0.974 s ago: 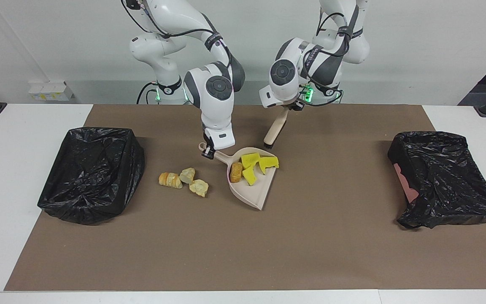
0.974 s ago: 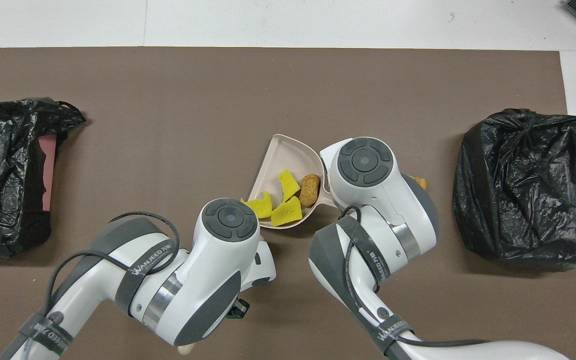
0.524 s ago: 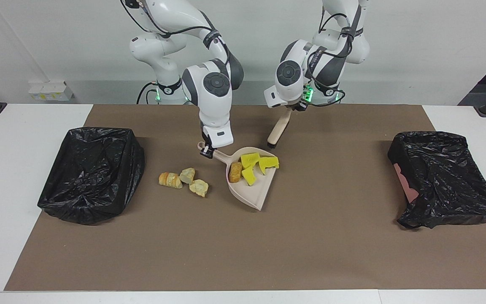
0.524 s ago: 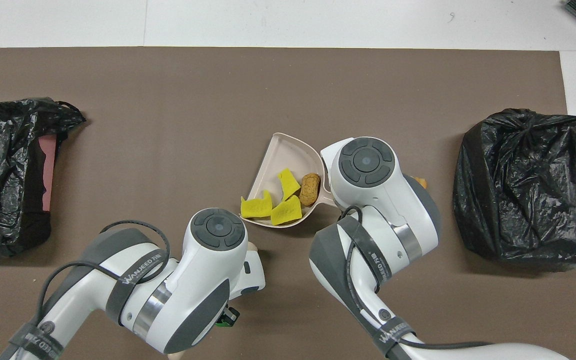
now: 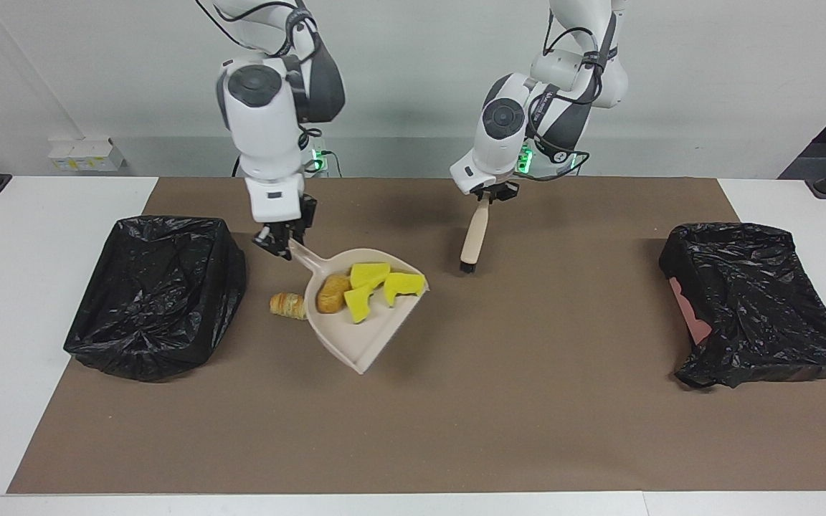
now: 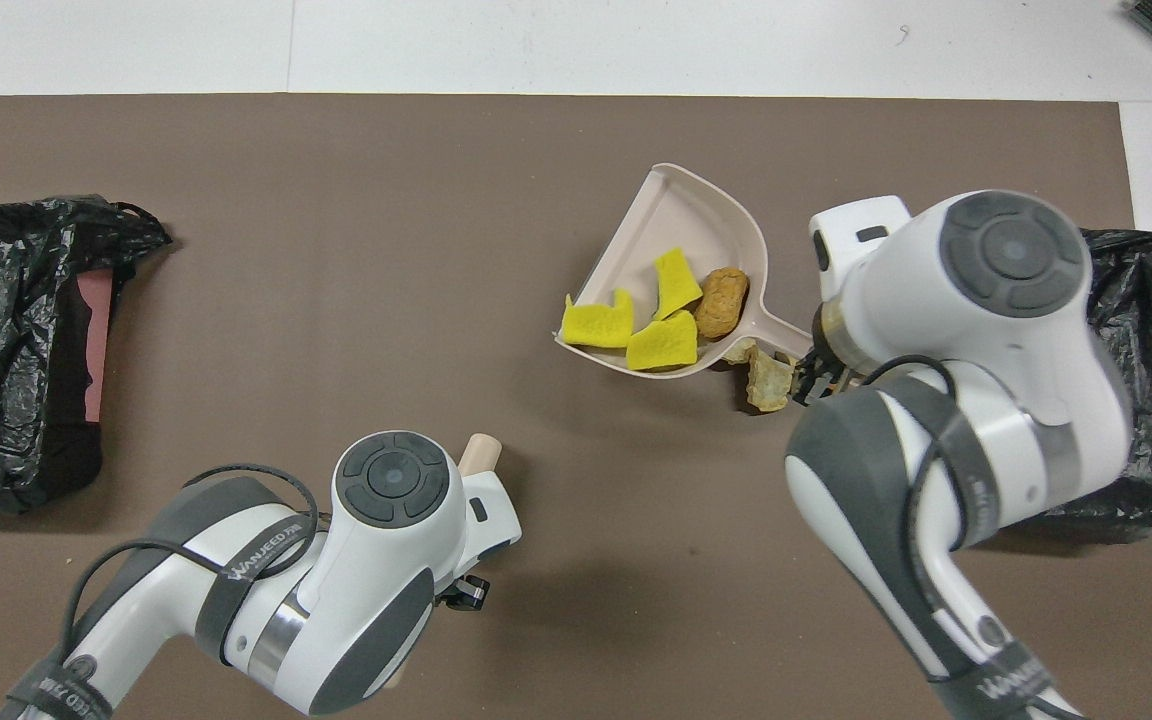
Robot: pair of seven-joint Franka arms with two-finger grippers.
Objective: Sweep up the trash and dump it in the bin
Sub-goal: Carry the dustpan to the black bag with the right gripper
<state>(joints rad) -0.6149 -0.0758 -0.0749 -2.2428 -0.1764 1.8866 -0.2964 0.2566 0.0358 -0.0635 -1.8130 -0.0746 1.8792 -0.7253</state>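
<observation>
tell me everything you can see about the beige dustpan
The beige plastic dustpan is a shallow scoop with a rounded back wall, a flat open lip and a short handle. The right gripper, shut on that handle, holds it lifted and tilted. Inside lie three yellow sponge chunks and a brown bread roll.

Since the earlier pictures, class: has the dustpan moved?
Yes. The dustpan, held by the right gripper, has been lifted and carried toward the bin at the right arm's end.
</observation>
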